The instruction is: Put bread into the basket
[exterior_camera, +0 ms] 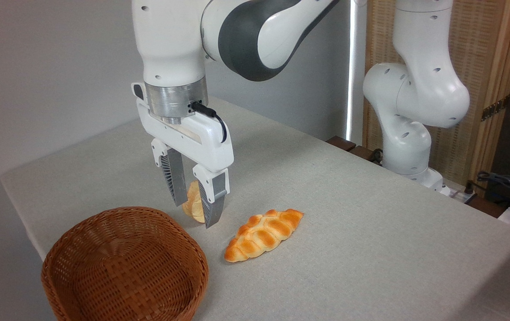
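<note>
Bread (193,203) behind end effector (194,214), between basket (125,267) and loaf (263,234).

Braided loaf (263,235) on tbl (370,232)

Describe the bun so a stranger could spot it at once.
Find the wicker basket at the table's front left. Just behind its far rim, the gripper hangs open with the bun on the table beyond its fingers. It is small, round and pale, unlike the longer braided, orange-glazed loaf to the right.
</note>
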Tool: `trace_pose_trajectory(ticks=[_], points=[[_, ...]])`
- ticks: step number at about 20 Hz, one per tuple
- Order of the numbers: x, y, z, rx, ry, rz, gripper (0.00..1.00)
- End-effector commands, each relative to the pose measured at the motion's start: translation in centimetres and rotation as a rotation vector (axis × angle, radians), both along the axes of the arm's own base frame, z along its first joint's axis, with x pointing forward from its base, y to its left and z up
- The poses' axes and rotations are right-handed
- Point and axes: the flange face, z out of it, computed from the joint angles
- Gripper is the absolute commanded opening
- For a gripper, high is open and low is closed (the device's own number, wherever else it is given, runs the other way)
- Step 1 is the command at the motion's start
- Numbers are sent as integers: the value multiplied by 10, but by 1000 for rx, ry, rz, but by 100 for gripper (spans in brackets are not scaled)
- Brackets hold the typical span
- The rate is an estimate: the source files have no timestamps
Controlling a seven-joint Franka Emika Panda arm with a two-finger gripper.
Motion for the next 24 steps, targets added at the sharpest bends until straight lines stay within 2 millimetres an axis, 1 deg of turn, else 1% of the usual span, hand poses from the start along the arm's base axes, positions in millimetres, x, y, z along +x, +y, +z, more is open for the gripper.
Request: trace_pose_trajectory(ticks=[1,12,15,24], points=[[5,-7,-3,2,14,-34,100],[5,-7,-3,2,12,-27,100],[5,-2,-3,2,12,-16,100],[8,-7,-7,2,8,-27,100]])
